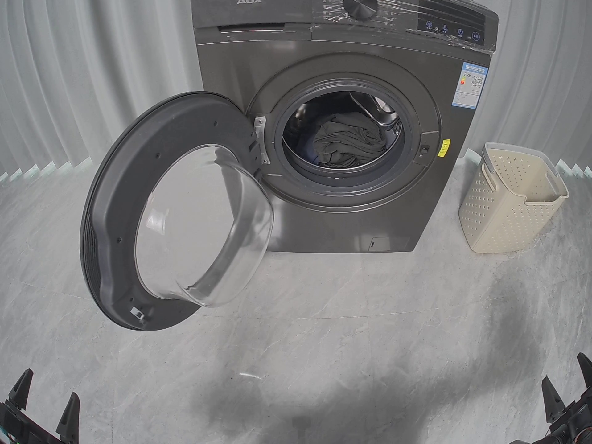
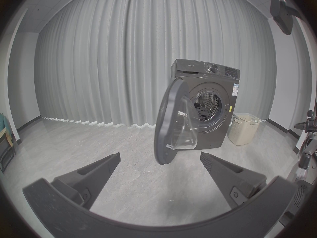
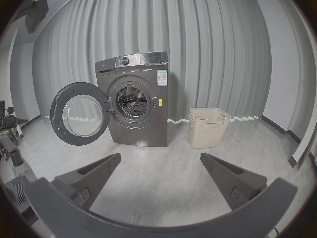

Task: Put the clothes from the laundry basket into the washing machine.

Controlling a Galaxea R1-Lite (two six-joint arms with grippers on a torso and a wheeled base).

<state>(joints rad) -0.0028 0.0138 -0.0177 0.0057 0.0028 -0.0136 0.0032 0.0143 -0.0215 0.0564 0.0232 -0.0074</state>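
A dark grey washing machine (image 1: 345, 50) stands ahead with its round door (image 1: 169, 214) swung wide open to the left. Dark clothes (image 1: 347, 140) lie inside the drum. A cream perforated laundry basket (image 1: 510, 197) stands on the floor to the machine's right; nothing shows above its rim. My left gripper (image 1: 44, 399) is low at the near left, open and holding nothing. My right gripper (image 1: 570, 382) sits low at the near right, also open and holding nothing. Both wrist views show the machine (image 2: 211, 103) (image 3: 138, 99) and the basket (image 2: 243, 128) (image 3: 208, 127) well beyond the open fingers.
Pale marbled floor (image 1: 345, 334) stretches between me and the machine. Grey pleated curtains (image 1: 80, 63) hang behind. The open door juts out toward me on the left side.
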